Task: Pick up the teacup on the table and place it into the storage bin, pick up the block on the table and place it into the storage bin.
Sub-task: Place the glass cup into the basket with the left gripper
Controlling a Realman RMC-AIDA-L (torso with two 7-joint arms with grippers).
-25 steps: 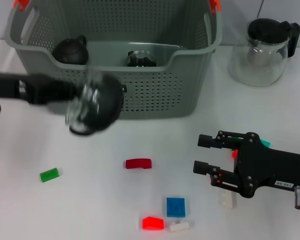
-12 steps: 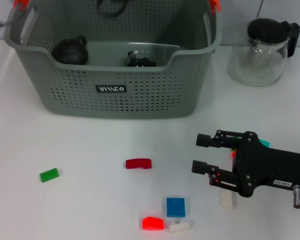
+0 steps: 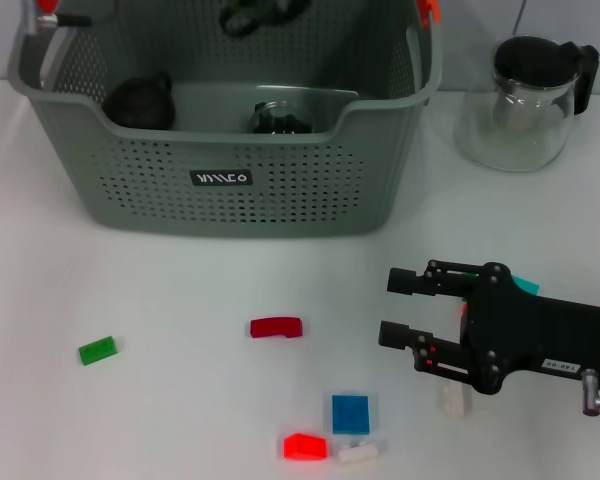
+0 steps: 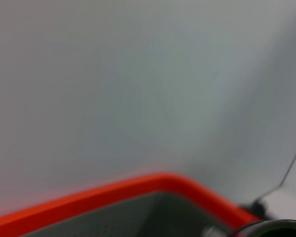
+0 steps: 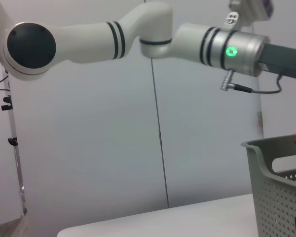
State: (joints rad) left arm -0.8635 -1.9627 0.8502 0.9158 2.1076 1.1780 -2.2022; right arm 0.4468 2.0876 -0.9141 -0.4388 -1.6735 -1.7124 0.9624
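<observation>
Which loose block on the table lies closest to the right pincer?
The white block, partly hidden just under the right pincer's body. The blue, two red and green blocks lie farther off.

A grey-green perforated storage bin is set upright on the table, with a red block lying in front.

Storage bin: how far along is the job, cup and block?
Done: two dark vessels sit in the storage bin; I cannot tell if either is the teacup. In hand: the left gripper is over the bin's back edge, its load unclear. The right gripper hovers well above the table, jaws open and empty. Left: no block is binned; the red block, green block and blue block lie on the table.
</observation>
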